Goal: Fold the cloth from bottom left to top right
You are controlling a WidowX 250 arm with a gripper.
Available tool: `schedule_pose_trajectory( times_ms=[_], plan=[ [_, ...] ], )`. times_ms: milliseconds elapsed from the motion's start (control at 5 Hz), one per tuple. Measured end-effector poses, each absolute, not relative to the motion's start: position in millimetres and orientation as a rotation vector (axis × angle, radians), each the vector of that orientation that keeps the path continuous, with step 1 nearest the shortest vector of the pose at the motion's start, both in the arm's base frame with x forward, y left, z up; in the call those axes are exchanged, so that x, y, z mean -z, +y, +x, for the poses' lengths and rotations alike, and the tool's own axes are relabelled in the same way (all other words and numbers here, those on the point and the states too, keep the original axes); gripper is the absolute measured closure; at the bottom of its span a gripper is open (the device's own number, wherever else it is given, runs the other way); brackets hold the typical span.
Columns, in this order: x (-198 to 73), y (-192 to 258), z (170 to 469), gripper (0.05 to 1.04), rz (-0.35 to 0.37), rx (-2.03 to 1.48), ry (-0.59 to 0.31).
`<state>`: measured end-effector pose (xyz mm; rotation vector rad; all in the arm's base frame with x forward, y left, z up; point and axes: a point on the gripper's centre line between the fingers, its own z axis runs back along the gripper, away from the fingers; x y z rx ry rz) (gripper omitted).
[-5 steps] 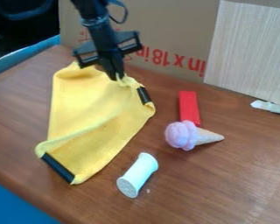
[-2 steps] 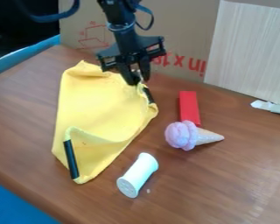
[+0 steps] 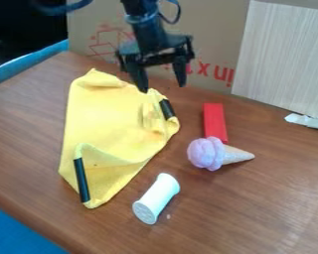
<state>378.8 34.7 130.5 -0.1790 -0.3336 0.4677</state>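
Note:
The black gripper (image 3: 163, 89) hangs at the far edge of the cloth, its two fingers spread apart with nothing between them. One finger's tip is just above the cloth's top right corner; the other is to the right of it. The yellow cloth (image 3: 112, 119) lies rumpled on the left half of the table, with a raised ridge near its upper right. Its black strips show at the upper right edge and at the lower left, where the edge is curled upward.
Right of the cloth lie a red block (image 3: 214, 121), a pink ice cream cone toy (image 3: 206, 153) and a white spool (image 3: 156, 198). Behind the wooden table (image 3: 275, 198) stand a cardboard box (image 3: 208, 30) and a pale board (image 3: 287, 54). A white-tipped object (image 3: 306, 120) lies far right.
The gripper moved right, pulling the cloth's far corner rightward, then let go with its fingers opened. The lower left edge of the cloth shifted right and turned more upright.

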Motion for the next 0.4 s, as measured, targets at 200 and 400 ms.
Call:
schedule_pose_trajectory(
  times_ms=[200,400],
  plan=[
    [-158.7,40.2,367.4,0.083,-0.161,-0.333,-0.32],
    [-196.0,63.5,336.1,0.083,-0.09,-0.14,-0.223]
  ],
)
